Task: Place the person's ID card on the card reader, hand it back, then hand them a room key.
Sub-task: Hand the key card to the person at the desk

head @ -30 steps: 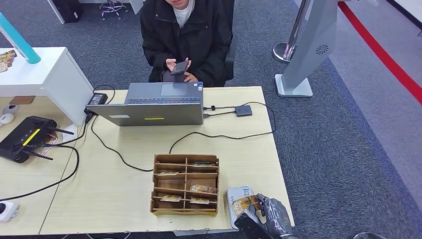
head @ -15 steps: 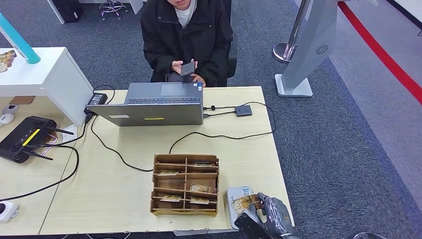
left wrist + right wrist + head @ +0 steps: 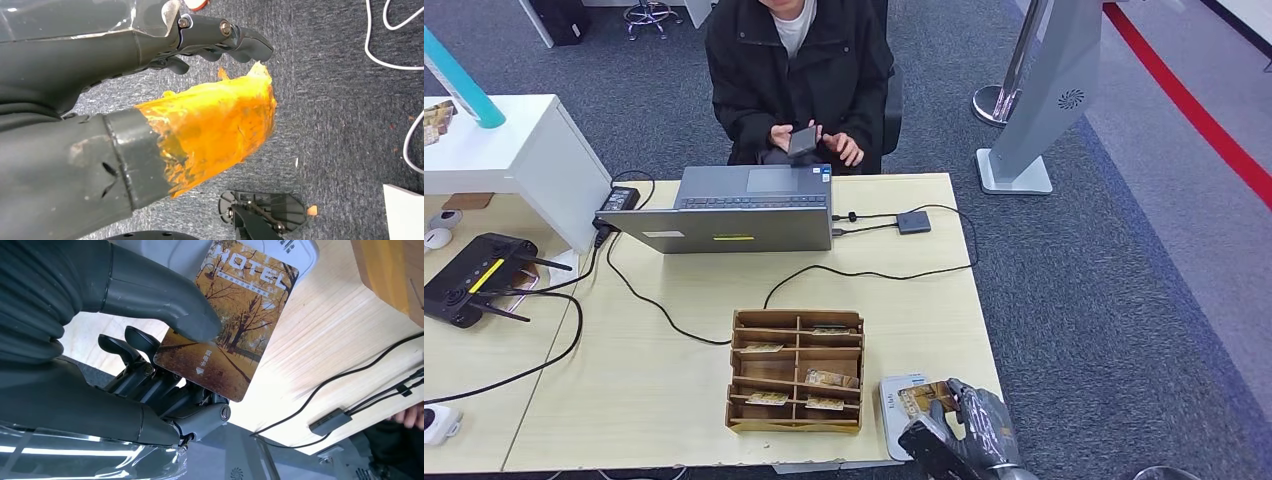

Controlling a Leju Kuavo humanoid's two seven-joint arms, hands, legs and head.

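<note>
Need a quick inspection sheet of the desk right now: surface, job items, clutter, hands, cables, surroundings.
Surface: light wooden table.
Job's things: card printed HOTEL over the white card reader; wooden organizer with cards in several compartments.
Clutter: open laptop, router, power brick.
Hands: right hand pinches the card; left hand hangs over carpet, holding nothing.
Cables: black leads to a small hub.
Surroundings: seated person holding a dark phone; grey stand.

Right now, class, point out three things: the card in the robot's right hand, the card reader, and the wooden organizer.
card (image 3: 227,325), right wrist view, on its printed autumn-tree face.
card reader (image 3: 890,398), head view, on its bare white left edge.
wooden organizer (image 3: 796,425), head view, on its front wall.
</note>
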